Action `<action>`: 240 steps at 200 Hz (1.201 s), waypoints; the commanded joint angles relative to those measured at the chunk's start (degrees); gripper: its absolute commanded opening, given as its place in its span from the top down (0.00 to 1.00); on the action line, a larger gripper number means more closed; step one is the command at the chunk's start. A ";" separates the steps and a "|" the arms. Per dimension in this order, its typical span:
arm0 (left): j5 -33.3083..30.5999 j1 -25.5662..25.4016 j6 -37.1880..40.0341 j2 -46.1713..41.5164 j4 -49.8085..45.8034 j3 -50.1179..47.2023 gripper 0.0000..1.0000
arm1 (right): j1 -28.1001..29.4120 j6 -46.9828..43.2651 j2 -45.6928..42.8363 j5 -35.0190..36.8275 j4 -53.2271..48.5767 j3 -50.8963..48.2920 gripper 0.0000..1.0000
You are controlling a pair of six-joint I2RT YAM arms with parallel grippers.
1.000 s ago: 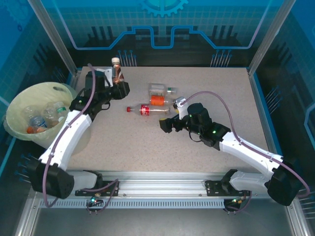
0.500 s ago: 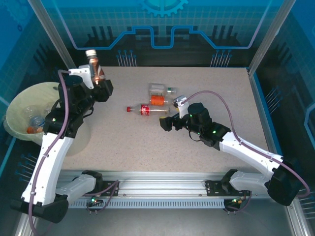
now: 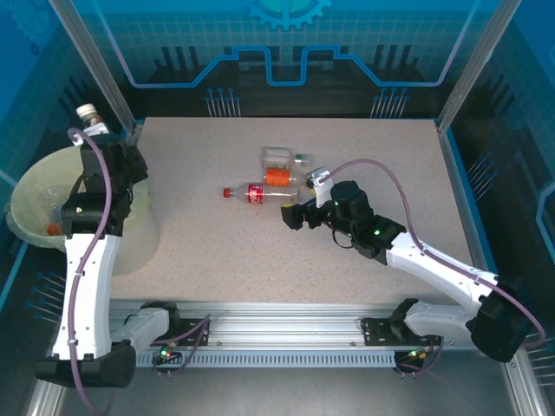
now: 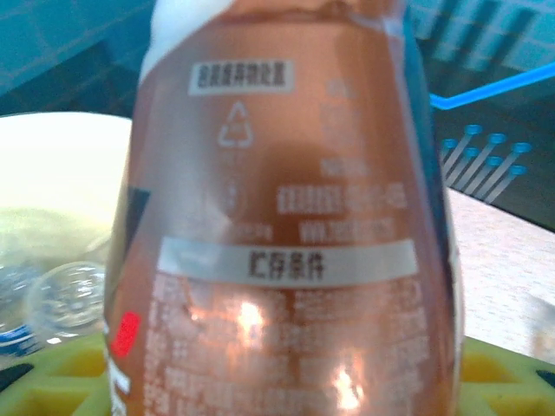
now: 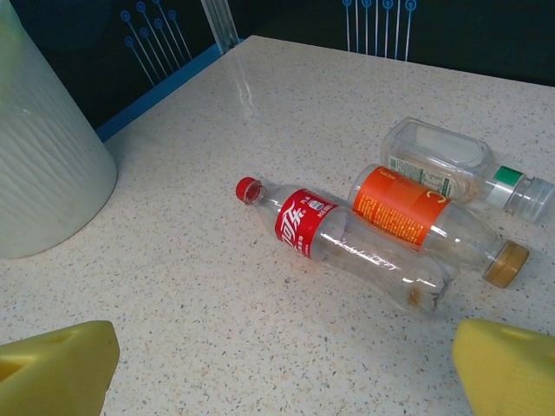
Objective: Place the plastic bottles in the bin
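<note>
My left gripper [image 3: 98, 132] is shut on a brown-labelled plastic bottle [image 3: 88, 115] with a white cap, held upright over the back rim of the pale yellow-green bin [image 3: 26, 186]. The bottle's label [image 4: 286, 243] stands close in front of the left wrist camera, with the bin's rim [image 4: 61, 165] behind it. Three bottles lie mid-table: a red-labelled one [image 5: 347, 238], an orange-labelled one [image 5: 408, 212] and a clear one with a green neck band. My right gripper [image 5: 282, 373] stands open just short of the red-labelled bottle, touching nothing.
Several clear bottles [image 4: 61, 295] lie inside the bin. The bin's ribbed wall [image 5: 43, 173] stands at the table's left edge. Metal frame posts [image 3: 95, 65] and blue panels enclose the table.
My left arm swung left from the table's back-left to above the bin, carrying the brown-labelled bottle. The right arm and the three lying bottles stayed put.
</note>
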 commanded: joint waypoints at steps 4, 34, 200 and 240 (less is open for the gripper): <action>0.04 5.13 -0.39 2.10 -6.05 3.75 0.42 | 0.66 0.09 0.62 0.80 0.52 2.52 0.00; 8.23 15.08 -1.01 2.85 -7.92 3.30 0.42 | 0.69 -0.10 1.03 1.16 0.92 2.53 0.00; 26.62 37.24 -22.82 10.26 1.91 1.75 0.09 | 0.66 0.16 1.72 1.03 0.37 4.36 0.00; 29.95 36.97 -18.01 9.03 -1.66 7.29 0.01 | 0.71 1.51 0.28 2.88 0.93 3.32 0.00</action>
